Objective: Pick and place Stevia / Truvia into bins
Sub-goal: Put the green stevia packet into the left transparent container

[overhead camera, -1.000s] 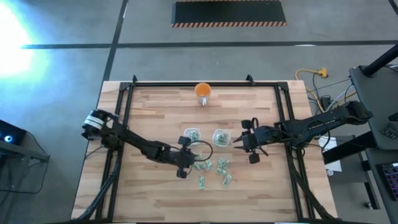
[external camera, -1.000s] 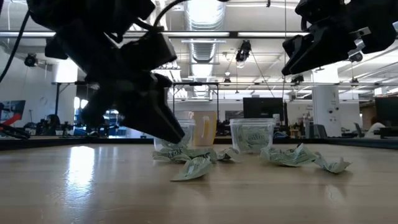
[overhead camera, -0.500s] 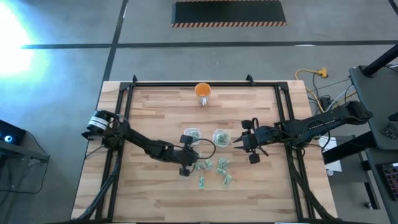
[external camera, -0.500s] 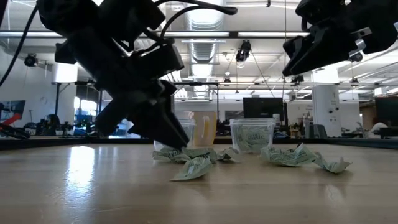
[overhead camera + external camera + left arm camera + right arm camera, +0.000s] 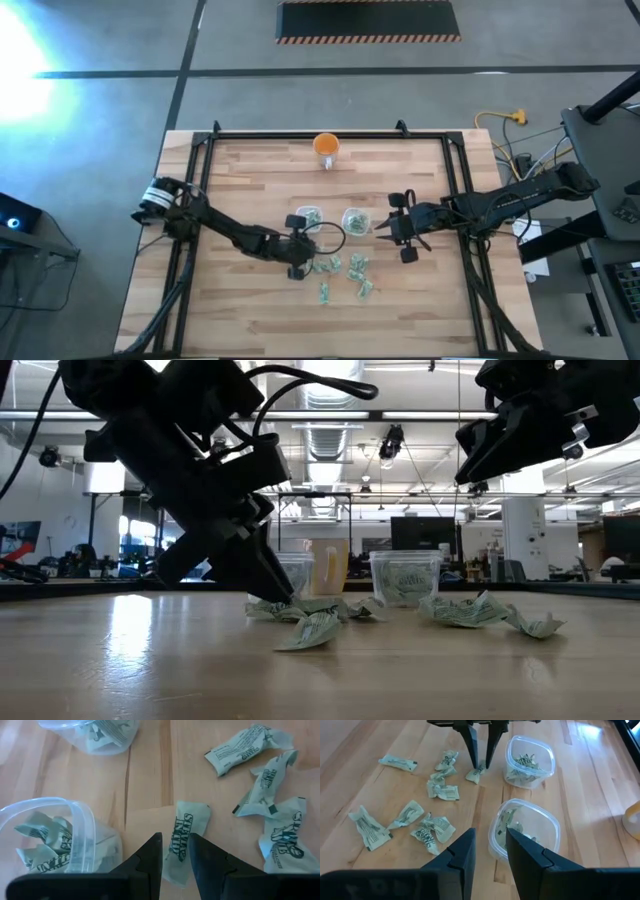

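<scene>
the left end effector point(image 5: 174, 851) is down at the bench point(image 5: 240, 180), fingers slightly apart astride a sachet point(image 5: 184, 840) beside the nearer bin point(image 5: 55, 840). closing off-centre could pinch only a corner, or nudge the bin. the sachet's long axis runs along the fingers. the right end effector point(image 5: 489, 845) hovers, parted.

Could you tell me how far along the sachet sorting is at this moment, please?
Partly done. Both bins, one and the other, already hold several sachets. In hand: the left gripper is down at the table with its open fingers straddling one sachet, not yet closed on it. The right gripper waits raised beside the bins. Left: the loose sachets scattered on the table.
</scene>
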You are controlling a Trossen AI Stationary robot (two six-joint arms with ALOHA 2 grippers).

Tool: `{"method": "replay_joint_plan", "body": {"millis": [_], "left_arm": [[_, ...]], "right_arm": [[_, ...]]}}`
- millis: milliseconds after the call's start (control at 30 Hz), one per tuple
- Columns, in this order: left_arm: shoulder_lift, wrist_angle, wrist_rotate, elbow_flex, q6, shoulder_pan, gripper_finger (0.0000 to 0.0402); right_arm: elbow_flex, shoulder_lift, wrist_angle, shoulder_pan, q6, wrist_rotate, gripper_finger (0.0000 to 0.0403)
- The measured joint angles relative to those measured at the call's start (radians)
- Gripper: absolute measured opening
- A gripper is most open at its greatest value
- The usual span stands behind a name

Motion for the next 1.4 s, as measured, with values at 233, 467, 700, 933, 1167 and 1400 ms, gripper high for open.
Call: {"method": "replay_joint_plan", "body": {"millis": [233,467,700,933,1167,1400], "left_arm": [[0.000,0.000,0.078,0.000,-0.002,0.000,0.0080],[0.000,-0.018,0.088,-0.001,-0.004,0.000,0.0079],[-0.001,-0.021,0.108,-0.001,-0.001,0.000,0.0047],[-0.002,-0.038,0.120,-0.001,0.000,0.000,0.0005],[-0.020,-0.065,0.118,0.000,0.012,0.000,0.0001],[-0.104,-0.136,0.030,0.000,0.002,-0.027,0.0001]], "right_arm": [[0.000,0.000,-0.004,0.000,0.003,0.000,0.0098],[0.000,0.000,-0.003,0.000,0.014,0.000,0.0098],[0.000,0.000,-0.003,0.000,0.010,0.000,0.0098],[0.000,0.000,-0.003,0.000,0.013,0.000,0.0098],[0.000,0.000,-0.003,0.000,0.013,0.000,0.0098],[0.000,0.000,-0.003,0.000,0.009,0.000,0.0098]]}}
